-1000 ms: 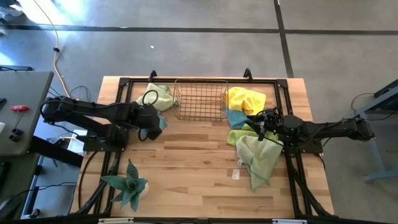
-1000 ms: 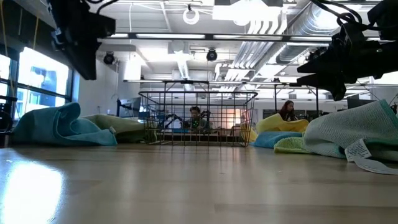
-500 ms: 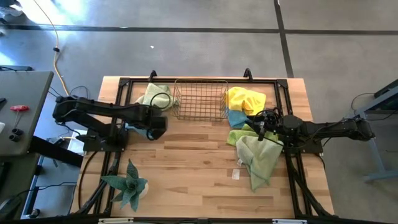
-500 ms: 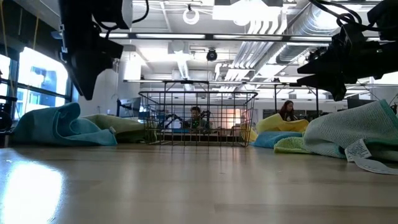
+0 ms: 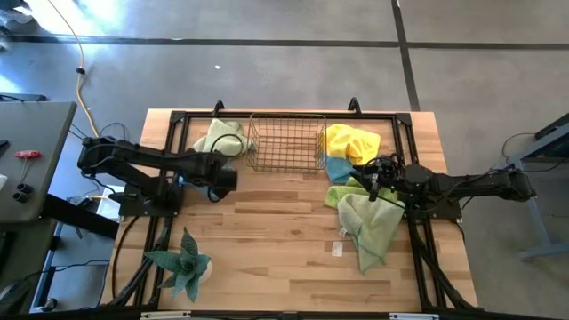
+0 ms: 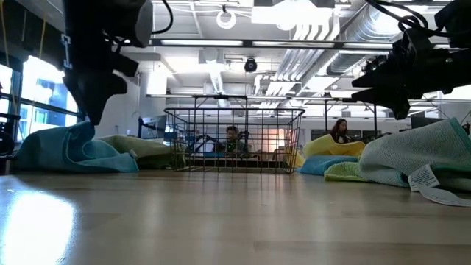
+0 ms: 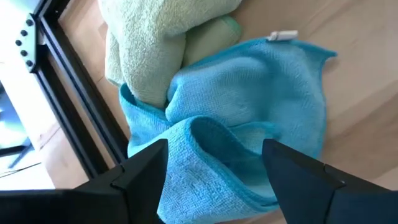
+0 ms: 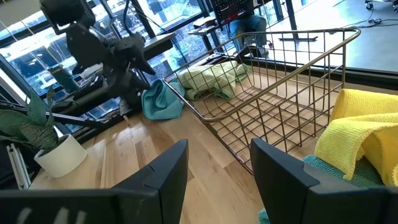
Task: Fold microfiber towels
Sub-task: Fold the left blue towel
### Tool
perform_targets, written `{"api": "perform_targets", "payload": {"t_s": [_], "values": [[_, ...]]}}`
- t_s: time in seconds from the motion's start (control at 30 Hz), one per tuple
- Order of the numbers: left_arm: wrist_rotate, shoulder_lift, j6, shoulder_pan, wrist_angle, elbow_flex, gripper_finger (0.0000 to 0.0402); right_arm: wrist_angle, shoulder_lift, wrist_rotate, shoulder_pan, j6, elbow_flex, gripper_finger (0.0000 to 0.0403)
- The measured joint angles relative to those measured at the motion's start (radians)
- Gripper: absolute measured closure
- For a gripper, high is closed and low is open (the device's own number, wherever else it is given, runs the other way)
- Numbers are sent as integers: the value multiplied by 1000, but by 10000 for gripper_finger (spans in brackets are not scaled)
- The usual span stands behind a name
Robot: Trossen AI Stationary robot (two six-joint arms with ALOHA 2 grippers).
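A: Since the earlier frame, what moved?

B: Only my left gripper (image 7: 214, 168). It shifted slightly and dropped; it now hangs just over the light blue towel (image 7: 249, 118), fingers (image 7: 143, 177) spread wide, one on each side of a raised fold. Can't tell if the tips touch the cloth. Nothing pinched.

A: Right side?

B: My right gripper (image 8: 214, 165) hasn't shifted. It's over the right edge of the table (image 5: 276, 240), above the towel pile, fingers part open, nothing between them.

A: Where are the towels?

B: Two groups. Far left: the light blue one, bunched, touching a pale green towel (image 7: 155, 43) beside it, both left of the copper wire basket (image 5: 286, 142). From the low view that blue heap sits at the left with my left arm coming down right above it. Right side: yellow towel (image 5: 351, 140) far, just beside the basket; a second blue towel (image 5: 338, 169) peeking out under it; a lime green towel (image 5: 342, 194) nearer; and a pale green towel with a tag (image 5: 369, 227) draped nearest, partly under my right arm. All crumpled, none folded.

A: Anything else?

B: Spiky plant in a white pot (image 5: 185, 263), near-left. Two people (image 6: 232, 140) seated in the room behind the basket.
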Motion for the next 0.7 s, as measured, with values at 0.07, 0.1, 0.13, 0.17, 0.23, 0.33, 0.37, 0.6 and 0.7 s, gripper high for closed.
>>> {"api": "perform_targets", "payload": {"t_s": [0.07, 0.1, 0.13, 0.17, 0.23, 0.33, 0.37, 0.6, 0.7], "values": [[-15, 0, -22, -9, -12, -17, 152, 0, 0, 0, 0, 0, 0, 236], [-20, 0, -38, -11, -16, -25, 155, 0, 0, 0, 0, 0, 0, 236], [-23, 0, -55, -14, -18, -34, 158, 0, 0, 0, 0, 0, 0, 236], [-24, 0, -71, -17, -20, -42, 162, 0, 0, 0, 0, 0, 0, 236], [-24, 0, -99, -22, -25, -54, 170, 0, 0, 0, 0, 0, 0, 236], [-25, 0, -136, -29, -47, -69, 185, 0, 0, 0, 0, 0, 0, 236], [-26, 0, -149, -31, -59, -72, 190, 0, 0, 0, 0, 0, 0, 236], [-40, 0, -207, -43, -81, -92, 238, 0, 0, 0, 0, 0, 0, 236], [-34, 0, -196, -43, -70, -92, 272, 0, 0, 0, 0, 0, 0, 236]]}}
